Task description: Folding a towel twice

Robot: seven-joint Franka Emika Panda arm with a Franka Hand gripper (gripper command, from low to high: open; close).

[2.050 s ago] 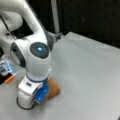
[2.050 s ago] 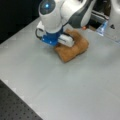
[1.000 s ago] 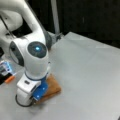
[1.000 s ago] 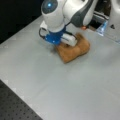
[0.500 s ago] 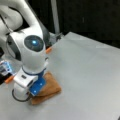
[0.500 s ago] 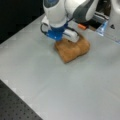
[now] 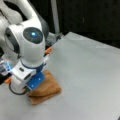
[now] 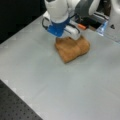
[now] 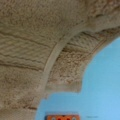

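The orange-brown towel (image 7: 48,88) lies as a small folded bundle on the grey table, seen in both front views, with a crease across its middle (image 8: 73,47). My gripper (image 7: 31,90) stands right over the bundle's edge at a front view's left, its fingers buried behind the blue and white hand. In a front view the cloth lies low under the gripper (image 8: 63,37). The wrist view is filled by towel (image 9: 37,50) seen close up, its woven band and hem curving, but the gripper is open above the towel.
The grey table (image 7: 87,75) stretches wide around the bundle (image 8: 37,80). An orange part (image 8: 81,26) and a blue-lit clear block (image 8: 102,27) sit by the arm's base. A black perforated board (image 8: 15,108) borders the table's corner.
The hand has risen off the towel, leaving the cloth in place, and the bundle lies about as it did two seconds ago, with more of it in view.
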